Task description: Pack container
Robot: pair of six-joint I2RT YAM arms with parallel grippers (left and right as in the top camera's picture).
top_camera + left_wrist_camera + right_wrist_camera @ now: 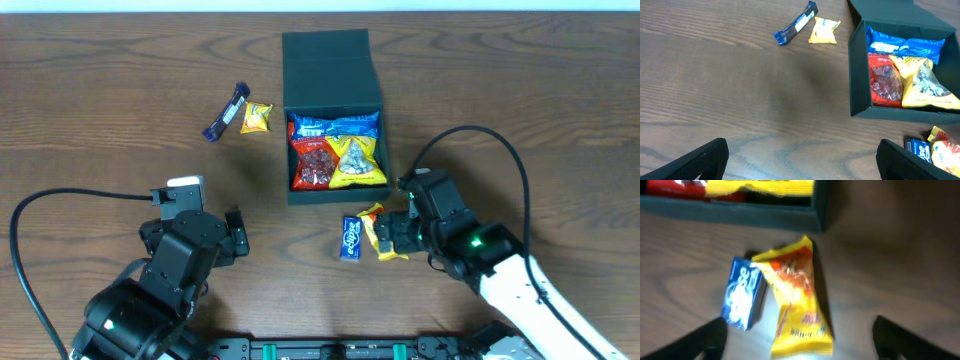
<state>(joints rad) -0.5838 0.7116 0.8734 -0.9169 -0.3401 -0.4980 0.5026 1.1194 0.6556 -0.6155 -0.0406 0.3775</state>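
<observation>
we judge the container (330, 70), open on the counter (100, 100) and part filled with packets (335, 150), to be light, stiff cardboard best taken by its side walls, while our left tool (801, 155) and right tool (797, 337) both stand apart, holding nothing.

A brown wooden table (100, 100) with clear grain fills the frame. A pale strip (320, 4) runs along the top edge.
</observation>
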